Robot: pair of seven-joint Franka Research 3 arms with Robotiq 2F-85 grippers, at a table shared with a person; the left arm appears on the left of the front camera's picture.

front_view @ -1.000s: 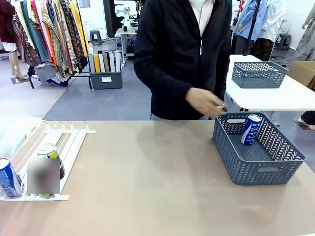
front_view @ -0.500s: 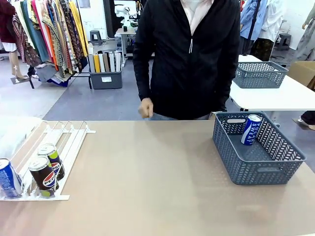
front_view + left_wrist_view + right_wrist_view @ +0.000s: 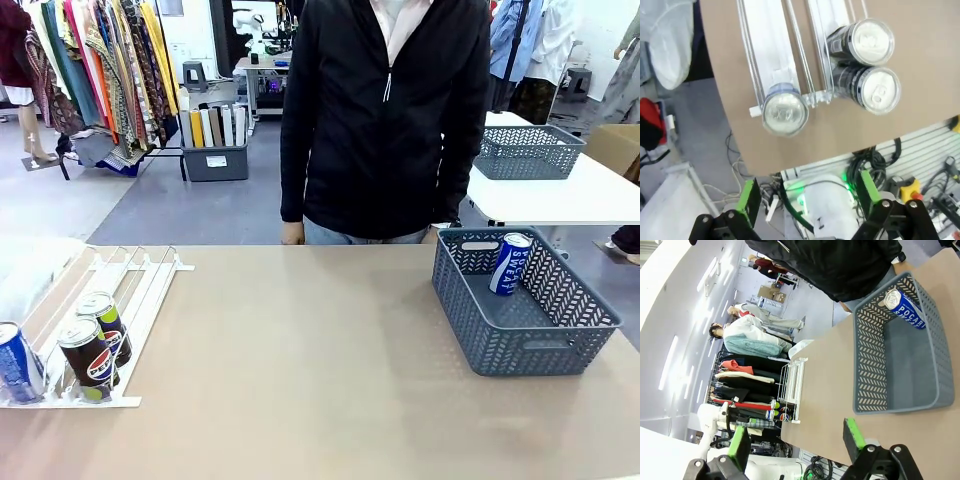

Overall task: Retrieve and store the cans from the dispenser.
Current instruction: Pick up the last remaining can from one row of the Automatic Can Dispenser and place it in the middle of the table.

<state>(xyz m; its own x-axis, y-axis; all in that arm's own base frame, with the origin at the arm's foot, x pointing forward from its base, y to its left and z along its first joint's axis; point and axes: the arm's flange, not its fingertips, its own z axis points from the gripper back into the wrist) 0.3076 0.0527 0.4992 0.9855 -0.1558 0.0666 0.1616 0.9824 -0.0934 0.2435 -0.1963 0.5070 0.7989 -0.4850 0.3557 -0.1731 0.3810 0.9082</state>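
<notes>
One blue can (image 3: 510, 263) is stored in basket (image 3: 520, 345), three cans (image 3: 88, 358) are left on dispenser (image 3: 140, 275); left gripper (image 3: 807, 192) and right gripper (image 3: 796, 437) are held open, empty.

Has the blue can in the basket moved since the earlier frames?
No. The blue can leans at the same spot against the basket's far wall.

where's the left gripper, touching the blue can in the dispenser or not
Apart. In the left wrist view the open left gripper hangs clear of the blue can.
</notes>
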